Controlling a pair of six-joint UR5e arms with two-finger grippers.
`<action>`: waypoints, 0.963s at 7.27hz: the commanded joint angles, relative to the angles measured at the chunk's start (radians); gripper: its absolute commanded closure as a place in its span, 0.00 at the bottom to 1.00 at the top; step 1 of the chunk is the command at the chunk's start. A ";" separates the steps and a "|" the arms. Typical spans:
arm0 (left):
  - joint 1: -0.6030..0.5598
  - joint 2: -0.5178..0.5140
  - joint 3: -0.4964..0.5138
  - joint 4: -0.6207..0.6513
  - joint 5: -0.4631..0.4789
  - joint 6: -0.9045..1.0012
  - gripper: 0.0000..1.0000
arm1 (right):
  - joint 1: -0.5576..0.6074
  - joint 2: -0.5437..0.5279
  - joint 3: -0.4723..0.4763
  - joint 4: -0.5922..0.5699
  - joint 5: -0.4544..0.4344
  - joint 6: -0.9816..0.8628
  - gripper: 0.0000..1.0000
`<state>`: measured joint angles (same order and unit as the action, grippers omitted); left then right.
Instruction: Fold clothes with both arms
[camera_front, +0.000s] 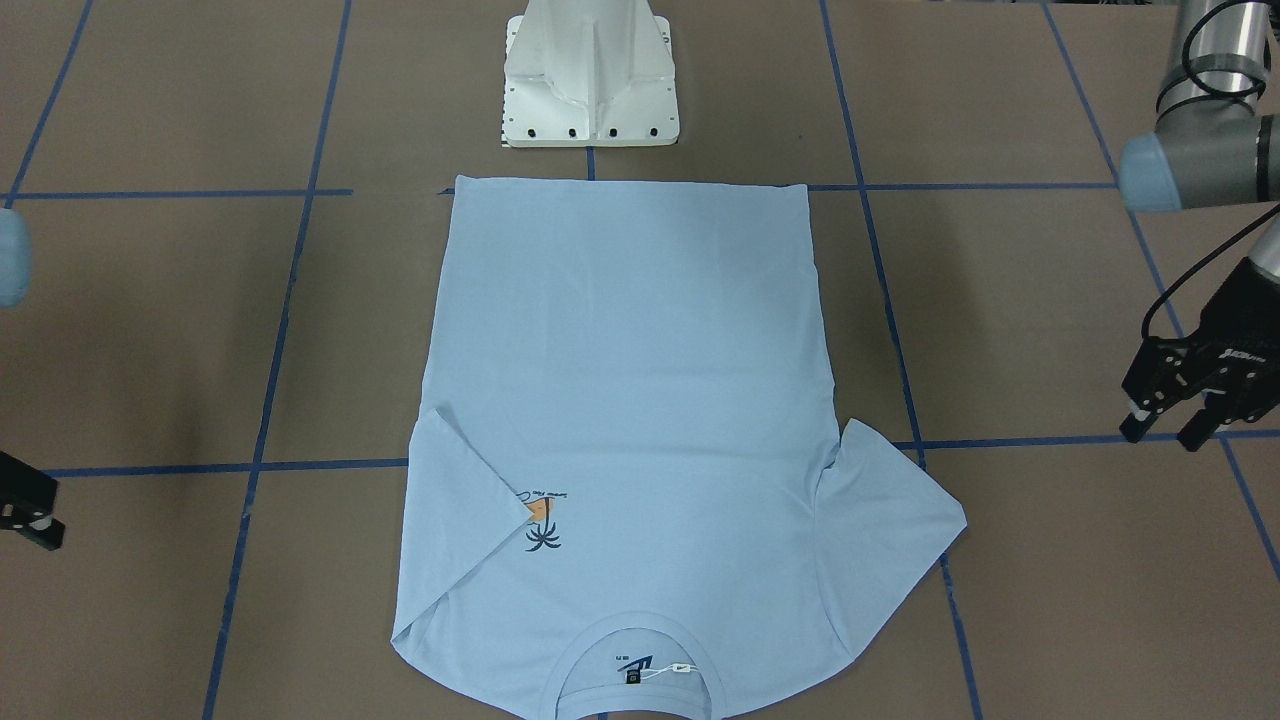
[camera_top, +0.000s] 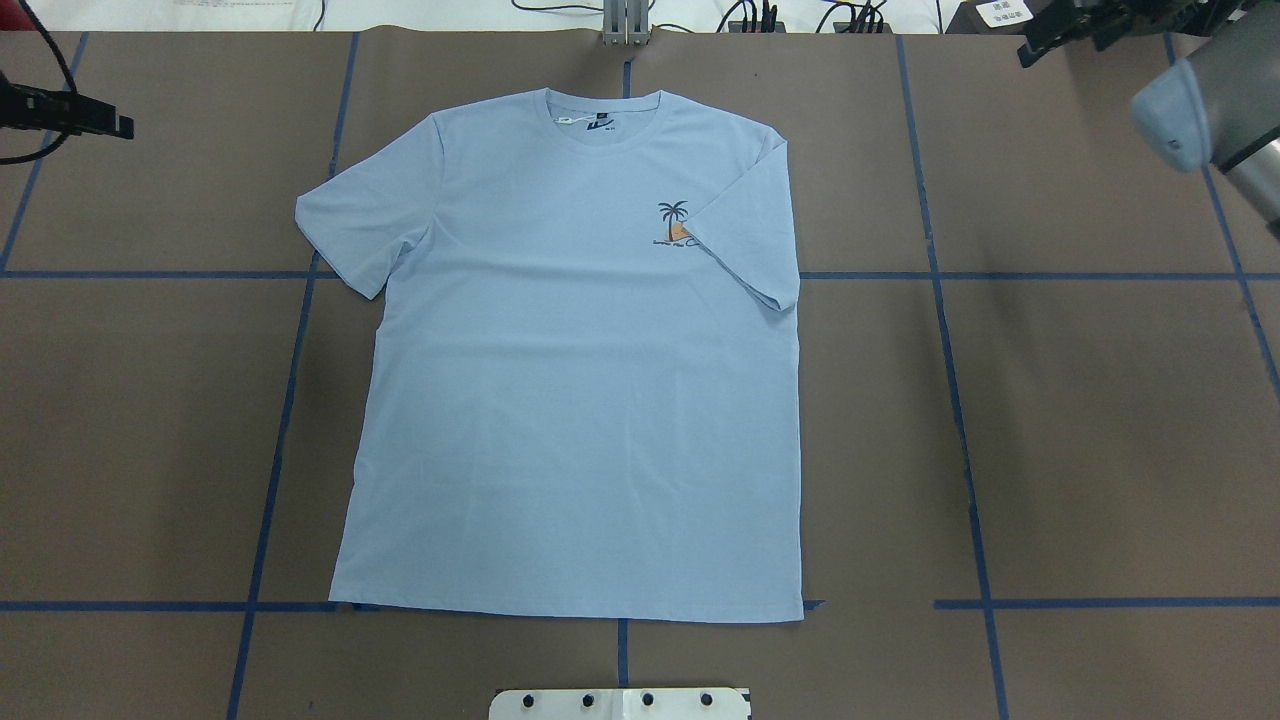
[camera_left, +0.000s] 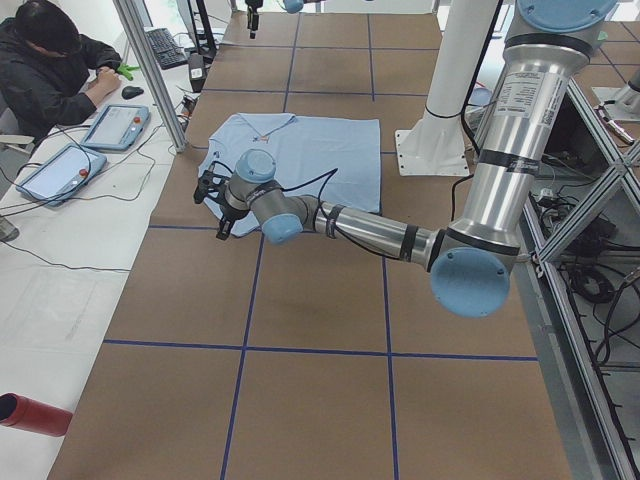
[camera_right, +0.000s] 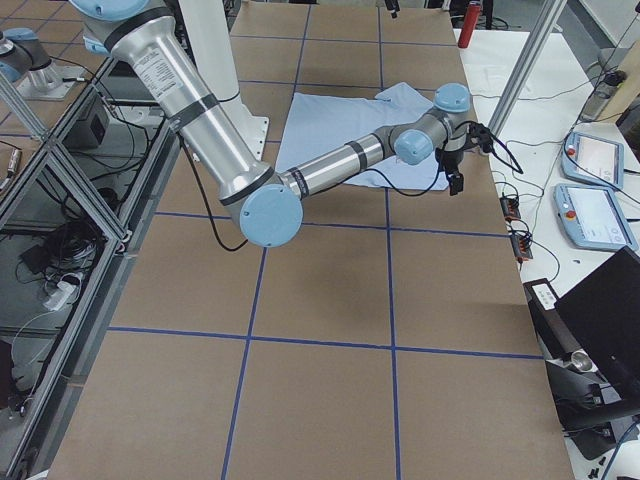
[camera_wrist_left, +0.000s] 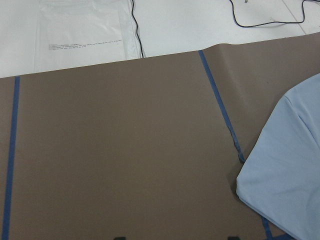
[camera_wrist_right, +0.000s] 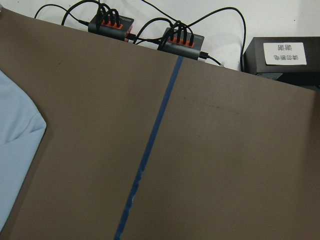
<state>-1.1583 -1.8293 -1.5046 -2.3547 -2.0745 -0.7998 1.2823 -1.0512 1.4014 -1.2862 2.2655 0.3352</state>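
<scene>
- Find the light blue short-sleeved T-shirt (camera_top: 580, 400) flat and front up in the middle of the brown paper-covered table (camera_top: 1100, 450), collar toward the far edge, hem just short of the white pedestal base (camera_top: 620, 703).
- Note the sleeve on the robot's right (camera_top: 748, 240) turned in over the chest, hiding part of the orange-and-dark-blue palm print (camera_top: 675, 222), and the sleeve on the robot's left (camera_top: 350, 230) spread flat.
- See the black two-finger left gripper (camera_front: 1165, 432) with fingers spread, empty, above bare table well apart from the cloth.
- See the black right gripper (camera_right: 456, 180) with fingers spread, cut off in the front-facing view, dark overhead; also well apart from the cloth.
- Likely trouble: lopsided halves, from folding with one sleeve tucked and the other out.
- Risk of pinching only the top layer at shoulder or hem, leaving the back layer behind and bunching the fabric.
- Risk of dragging the whole shirt over the smooth paper rather than lifting, through a shallow pinch or unmatched pace between the arms.
- Danger of snagging the white neck tag (camera_front: 683, 668) or creasing the collar by gripping too close.
</scene>
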 joint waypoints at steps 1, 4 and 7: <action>0.138 -0.086 0.114 -0.060 0.133 -0.143 0.36 | 0.031 -0.042 0.018 0.010 0.019 -0.048 0.00; 0.238 -0.160 0.257 -0.105 0.250 -0.173 0.42 | 0.031 -0.056 0.018 0.015 0.012 -0.048 0.00; 0.270 -0.185 0.320 -0.120 0.267 -0.171 0.48 | 0.031 -0.058 0.019 0.016 0.012 -0.050 0.00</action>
<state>-0.9042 -2.0067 -1.2057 -2.4703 -1.8122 -0.9713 1.3130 -1.1086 1.4196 -1.2704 2.2781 0.2855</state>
